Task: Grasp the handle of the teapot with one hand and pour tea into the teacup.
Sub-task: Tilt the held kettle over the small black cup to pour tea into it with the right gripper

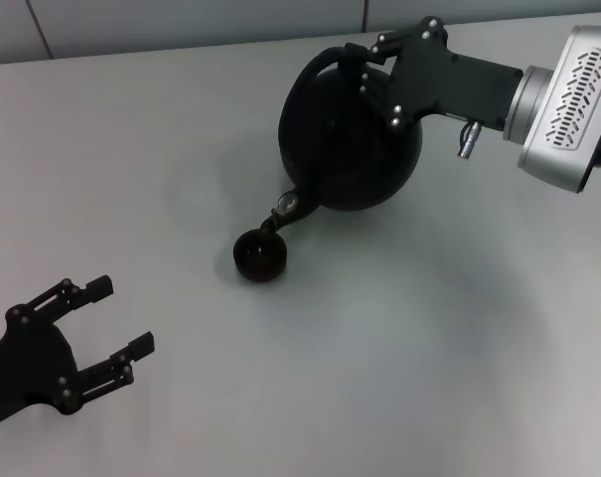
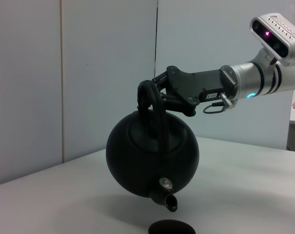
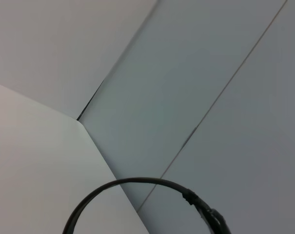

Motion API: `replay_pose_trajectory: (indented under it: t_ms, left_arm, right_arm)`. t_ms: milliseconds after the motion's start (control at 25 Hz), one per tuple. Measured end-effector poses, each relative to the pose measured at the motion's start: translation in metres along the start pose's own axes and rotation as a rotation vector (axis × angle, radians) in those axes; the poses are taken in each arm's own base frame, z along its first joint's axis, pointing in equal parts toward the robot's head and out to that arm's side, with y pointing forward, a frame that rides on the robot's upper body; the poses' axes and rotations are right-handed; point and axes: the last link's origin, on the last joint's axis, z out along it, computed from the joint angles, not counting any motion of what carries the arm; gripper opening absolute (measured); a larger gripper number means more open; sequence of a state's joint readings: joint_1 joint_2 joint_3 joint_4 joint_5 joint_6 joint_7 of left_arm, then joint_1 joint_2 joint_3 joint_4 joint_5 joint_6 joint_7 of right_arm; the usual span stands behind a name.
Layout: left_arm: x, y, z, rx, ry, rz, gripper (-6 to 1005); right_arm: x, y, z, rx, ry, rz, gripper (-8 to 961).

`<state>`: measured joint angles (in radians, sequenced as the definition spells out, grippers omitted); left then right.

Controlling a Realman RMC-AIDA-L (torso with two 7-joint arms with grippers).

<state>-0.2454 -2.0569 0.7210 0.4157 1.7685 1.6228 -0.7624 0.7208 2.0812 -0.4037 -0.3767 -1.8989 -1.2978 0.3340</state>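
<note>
Pouring step: right tool (image 1: 365, 62) is gripping handle (image 2: 152, 105), tilting teapot (image 1: 348, 139) over teacup (image 1: 259, 254); left tool (image 1: 116, 323) is idling open. Next: hold tilt steady.

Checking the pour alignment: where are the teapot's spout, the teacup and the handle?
spout (image 2: 169, 201), left wrist view, its open tip.
teacup (image 1: 259, 254), head view, its dark inside.
handle (image 2: 152, 105), left wrist view, the upright side of the hoop.

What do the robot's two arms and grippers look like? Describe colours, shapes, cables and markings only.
Both grippers are matte black, two-fingered linkage claws with silver screw heads: the left gripper and the right gripper. The right forearm is silver-grey with rows of slotted perforations. In the left wrist view, a thin looped cable hangs under the right wrist, beside a small white label and a teal indicator light.
</note>
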Motion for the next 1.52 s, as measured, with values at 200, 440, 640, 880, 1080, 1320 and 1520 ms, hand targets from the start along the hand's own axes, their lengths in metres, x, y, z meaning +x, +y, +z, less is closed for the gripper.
replay_pose_trajectory:
  t_ms: [200,440,640,880,1080,1320,1520]
  left_arm:
    - [0.0,0.0,0.0,0.0,0.001,0.0,801]
    - [0.0,0.001,0.0,0.0,0.002,-0.002,801]
    - [0.0,0.001,0.0,0.002,0.004,-0.004,801]
    - [0.0,0.001,0.0,0.001,0.005,-0.005,801]
    - [0.0,0.001,-0.001,0.005,0.012,-0.007,801]
    - [0.001,0.001,-0.001,0.007,0.015,-0.008,801]
    - [0.001,0.001,-0.001,0.004,0.018,-0.007,801]
  right_arm:
    - [-0.001,0.0,0.002,-0.01,-0.001,-0.013,123]
    - [-0.003,-0.001,0.004,-0.012,-0.006,-0.043,125]
    - [-0.005,0.0,0.007,-0.021,-0.012,-0.071,127]
    - [-0.005,-0.001,0.008,-0.027,-0.013,-0.077,130]
    - [-0.006,-0.001,0.008,-0.026,-0.014,-0.046,132]
    - [-0.003,-0.006,0.002,-0.012,0.002,0.139,134]
    - [0.003,-0.008,-0.008,0.006,0.026,0.294,136]
